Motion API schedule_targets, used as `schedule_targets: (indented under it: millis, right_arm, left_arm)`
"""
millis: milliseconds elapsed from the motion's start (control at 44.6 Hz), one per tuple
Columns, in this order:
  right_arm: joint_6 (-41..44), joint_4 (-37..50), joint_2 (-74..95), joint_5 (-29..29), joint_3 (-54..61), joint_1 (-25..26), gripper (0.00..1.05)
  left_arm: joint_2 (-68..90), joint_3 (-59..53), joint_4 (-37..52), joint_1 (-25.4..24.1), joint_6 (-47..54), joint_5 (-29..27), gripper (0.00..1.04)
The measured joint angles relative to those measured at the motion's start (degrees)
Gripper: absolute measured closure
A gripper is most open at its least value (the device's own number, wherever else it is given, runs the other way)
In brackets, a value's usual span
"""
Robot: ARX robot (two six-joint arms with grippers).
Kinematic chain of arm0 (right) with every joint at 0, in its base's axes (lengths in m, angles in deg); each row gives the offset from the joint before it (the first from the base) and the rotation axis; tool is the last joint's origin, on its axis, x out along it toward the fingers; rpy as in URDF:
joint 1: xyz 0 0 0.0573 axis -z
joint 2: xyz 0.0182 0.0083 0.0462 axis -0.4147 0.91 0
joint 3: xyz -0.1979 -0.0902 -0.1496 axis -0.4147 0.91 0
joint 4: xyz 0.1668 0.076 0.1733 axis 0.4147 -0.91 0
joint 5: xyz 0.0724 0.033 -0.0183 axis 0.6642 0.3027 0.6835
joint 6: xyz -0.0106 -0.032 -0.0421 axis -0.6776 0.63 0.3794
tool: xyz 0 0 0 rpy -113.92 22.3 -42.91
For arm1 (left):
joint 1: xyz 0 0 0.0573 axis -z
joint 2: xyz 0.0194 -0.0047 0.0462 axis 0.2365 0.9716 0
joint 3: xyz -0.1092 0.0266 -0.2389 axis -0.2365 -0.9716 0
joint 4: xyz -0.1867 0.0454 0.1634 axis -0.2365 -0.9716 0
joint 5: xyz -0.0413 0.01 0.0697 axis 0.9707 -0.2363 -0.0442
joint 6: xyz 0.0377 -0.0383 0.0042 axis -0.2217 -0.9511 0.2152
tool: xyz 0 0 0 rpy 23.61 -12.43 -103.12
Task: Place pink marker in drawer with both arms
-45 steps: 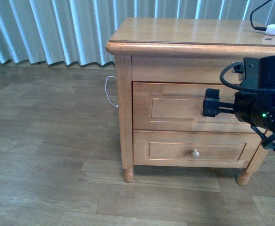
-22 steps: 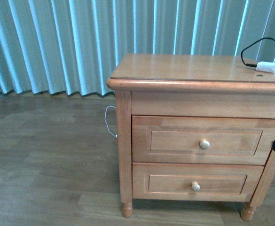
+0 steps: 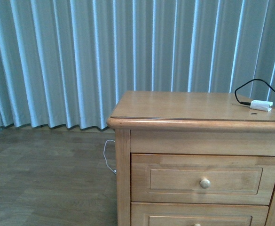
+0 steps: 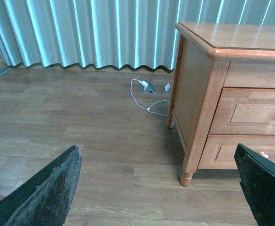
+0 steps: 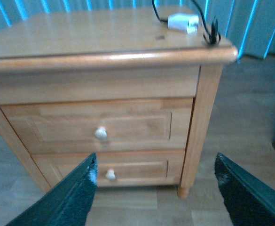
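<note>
Both black grippers, left and right, gape empty before the closed honey-coloured wooden drawer; pull its round knob squarely.

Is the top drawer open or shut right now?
Shut. The top drawer sits flush with the cabinet frame in the front view, and the right wrist view shows its front level with the frame, no interior showing.

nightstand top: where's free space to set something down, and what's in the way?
Most of the nightstand top is bare: the whole stretch from its left edge to near the right end. Only the far right corner is taken, by the white plug and its black cable. The wood floor left of the cabinet is also open, apart from the white cord near the curtain.
</note>
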Motion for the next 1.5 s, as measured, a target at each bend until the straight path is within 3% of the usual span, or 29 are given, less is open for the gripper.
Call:
schedule_targets:
  millis: [90, 336, 605, 1075, 1501]
  right_arm:
    - [1.18, 4.24, -3.87, -0.22, 3.21, -0.13, 0.52]
    - [2.08, -0.44, -14.25, -0.22, 9.35, -0.13, 1.04]
    - [1.99, -4.61, -23.32, -0.2, 14.38, -0.13, 1.03]
    - [2.01, -19.71, -39.67, -0.2, 14.45, -0.15, 1.03]
    - [2.01, -27.69, -47.8, -0.17, 14.45, -0.15, 1.03]
  left_arm:
    - [0.0, 0.0, 0.0, 0.0, 0.02, 0.0, 0.06]
    - [0.0, 0.0, 0.0, 0.0, 0.02, 0.0, 0.06]
    - [0.0, 0.0, 0.0, 0.0, 0.0, 0.0, 0.06]
    - [0.0, 0.0, 0.0, 0.0, 0.02, 0.0, 0.06]
    - [0.0, 0.0, 0.0, 0.0, 0.02, 0.0, 0.06]
